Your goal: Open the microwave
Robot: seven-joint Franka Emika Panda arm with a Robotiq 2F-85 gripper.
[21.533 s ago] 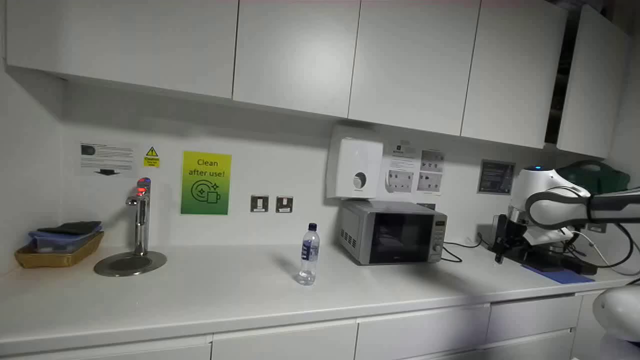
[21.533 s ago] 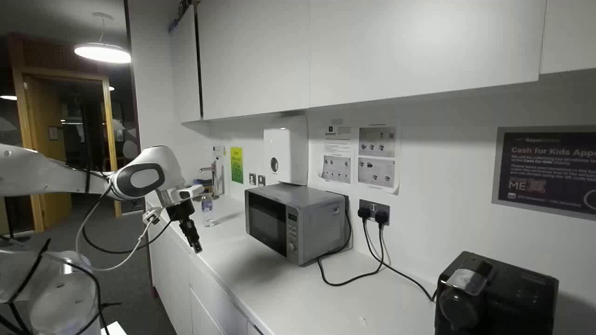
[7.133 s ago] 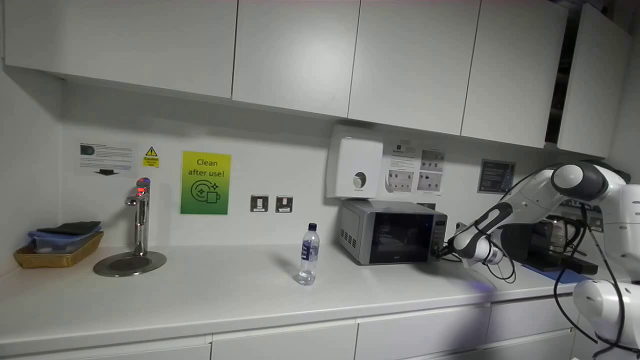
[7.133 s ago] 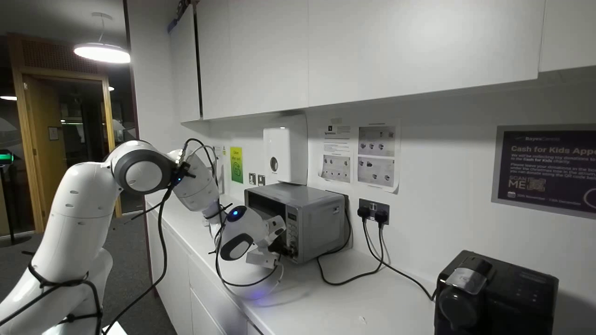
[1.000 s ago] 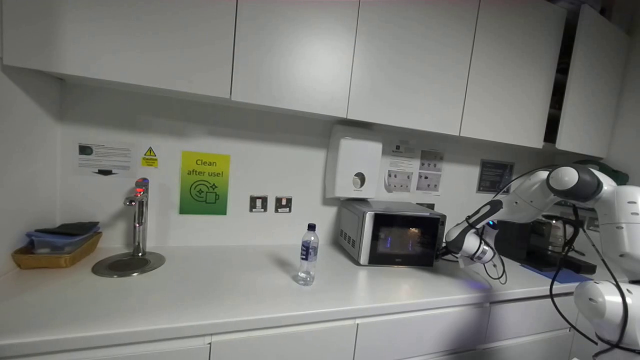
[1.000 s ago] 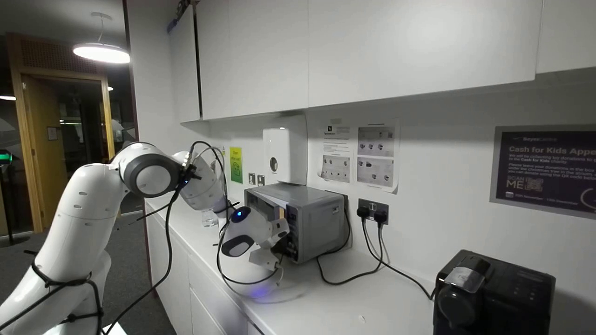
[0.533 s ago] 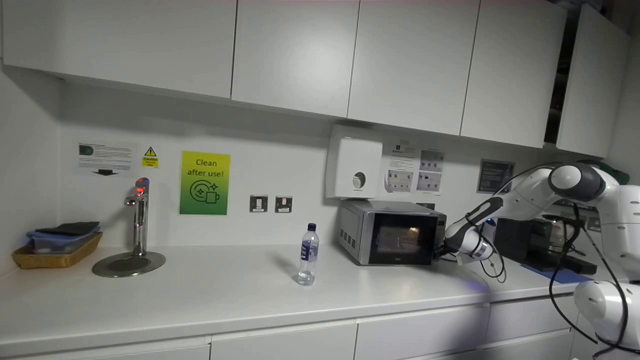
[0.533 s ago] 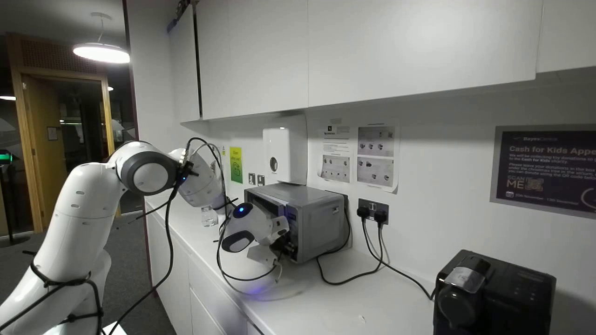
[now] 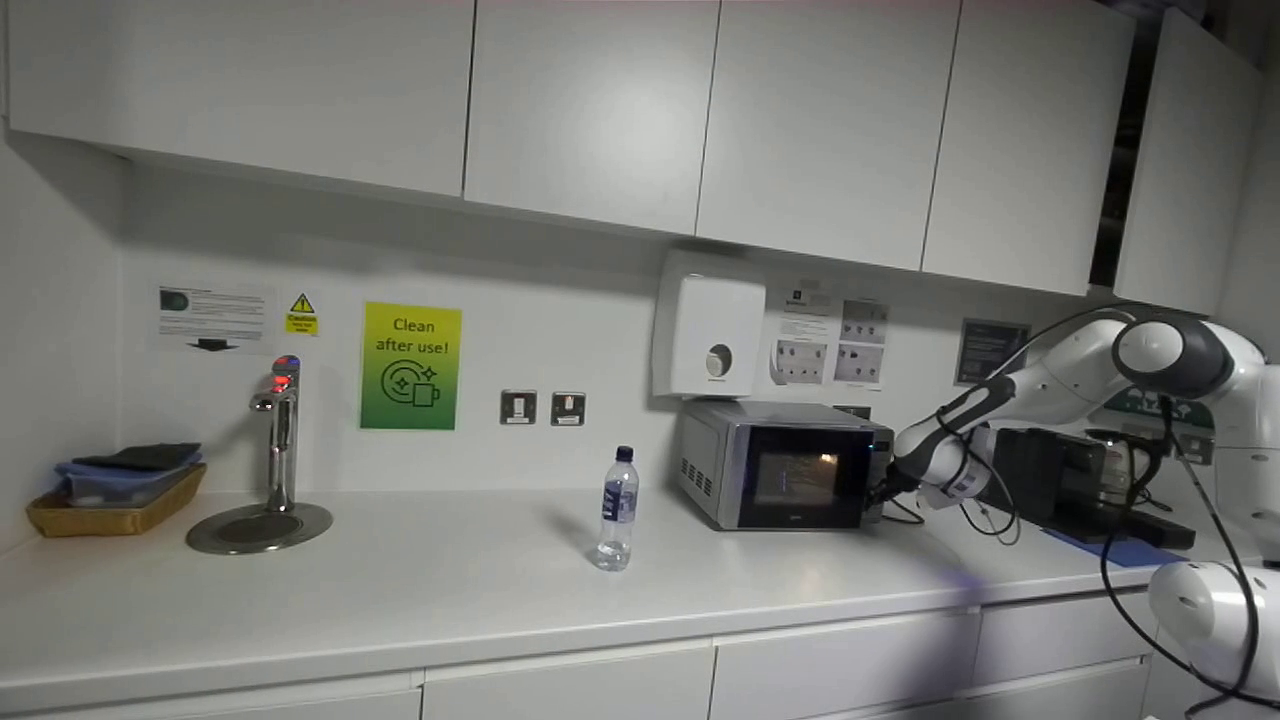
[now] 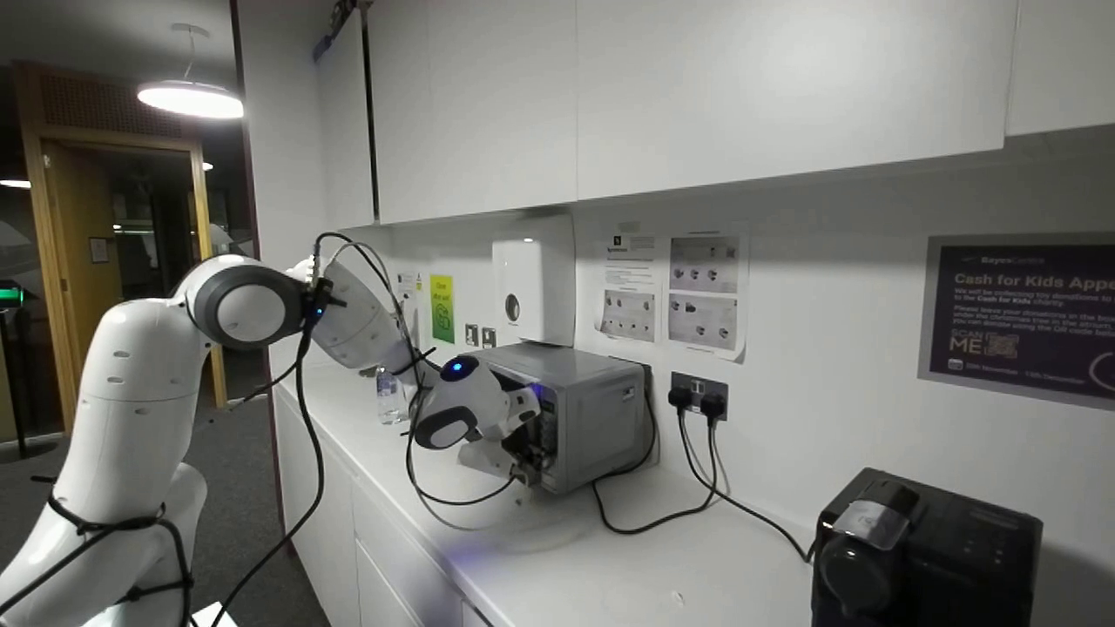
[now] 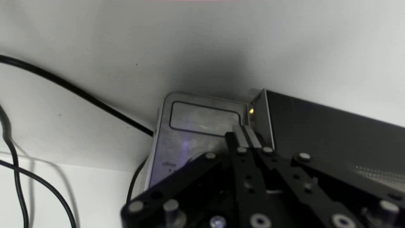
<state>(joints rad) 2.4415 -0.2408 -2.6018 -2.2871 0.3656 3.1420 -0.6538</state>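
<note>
The place is a kitchen with a white wall and, along it, a pale worktop. On this worktop, near the wall, stands the microwave, upright, and its door is a little open: a yellow light shows in the narrow gap between the door and the panel. The hand is directly at this gap, before the front of the microwave. Its two fingertips lie side by side, closed together, and nothing is seen between them; whether they are inside the gap or only before it, I cannot tell. The coming move depends, I think, on the free edge of the door: in the wrist view, which seems to be upside down, the door lies just to the right of the fingertips and the panel to the left, so the hand should hook behind this edge and swing it out, away from the panel. Only one arm is here for this. The front of the microwave looks away from the wall, and its long axis runs level, roughly along the wall. Farther out, a white towel box hangs on the wall above it, a bottle stands apart from it, and a black machine stands beyond its panel side.
</note>
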